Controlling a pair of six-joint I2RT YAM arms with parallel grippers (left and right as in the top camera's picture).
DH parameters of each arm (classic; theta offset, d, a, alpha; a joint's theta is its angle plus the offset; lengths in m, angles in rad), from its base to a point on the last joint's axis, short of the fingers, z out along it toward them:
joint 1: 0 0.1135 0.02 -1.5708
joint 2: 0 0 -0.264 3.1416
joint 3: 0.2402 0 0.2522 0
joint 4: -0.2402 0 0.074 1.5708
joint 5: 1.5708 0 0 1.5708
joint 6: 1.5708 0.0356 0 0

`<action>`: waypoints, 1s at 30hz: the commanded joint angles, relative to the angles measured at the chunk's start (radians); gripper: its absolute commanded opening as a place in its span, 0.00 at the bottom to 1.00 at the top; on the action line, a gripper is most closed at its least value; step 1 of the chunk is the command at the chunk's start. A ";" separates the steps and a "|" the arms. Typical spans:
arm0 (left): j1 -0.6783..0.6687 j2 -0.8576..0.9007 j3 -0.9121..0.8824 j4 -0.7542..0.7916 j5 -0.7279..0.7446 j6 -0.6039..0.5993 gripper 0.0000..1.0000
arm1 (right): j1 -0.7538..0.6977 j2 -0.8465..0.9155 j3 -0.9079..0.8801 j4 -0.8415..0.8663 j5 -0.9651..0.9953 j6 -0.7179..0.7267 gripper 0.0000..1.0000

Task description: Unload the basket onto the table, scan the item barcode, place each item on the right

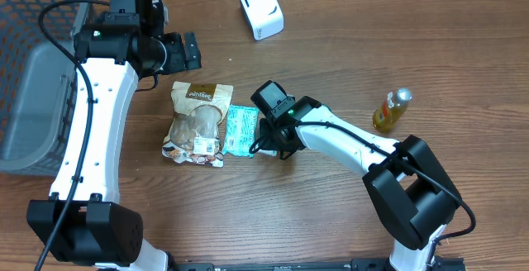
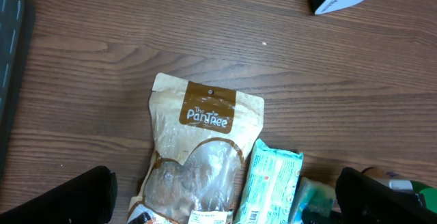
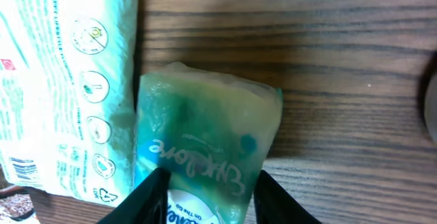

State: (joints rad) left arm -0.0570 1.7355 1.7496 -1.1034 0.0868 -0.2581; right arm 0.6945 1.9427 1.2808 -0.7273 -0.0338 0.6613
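- Overhead: The left gripper (image 1: 186,49) is held above the wooden table (image 1: 347,48) with its jaws spread wide and nothing between them. A white scanner (image 1: 261,10) is set well apart from it, off to its side. A brown pouch (image 1: 197,122) is laid near it, toward the robot's base. The right gripper (image 1: 266,135) is lowered to the table, just beside a pale wipes pack (image 1: 240,130) that is laid alongside the pouch. A bottle (image 1: 391,110) is stood well apart from this gripper, and a grey basket (image 1: 33,73) is set beyond the left arm.
- Left wrist: The two dark fingers are seen far apart at the lower corners. The pouch and wipes pack are framed between them, and a green packet (image 2: 315,198) is glimpsed just beside one finger.
- Right wrist: The green packet is flanked by both fingertips (image 3: 147,198), each set against an edge. Whether it is pinched cannot be told. The wipes pack is laid against the packet, outside one finger.
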 commanded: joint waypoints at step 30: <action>0.003 0.002 0.014 0.000 0.010 0.011 1.00 | -0.002 -0.006 -0.032 0.000 0.077 0.177 0.33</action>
State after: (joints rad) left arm -0.0570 1.7355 1.7496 -1.1034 0.0868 -0.2584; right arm 0.6945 1.9308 1.2770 -0.7326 0.0475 0.8078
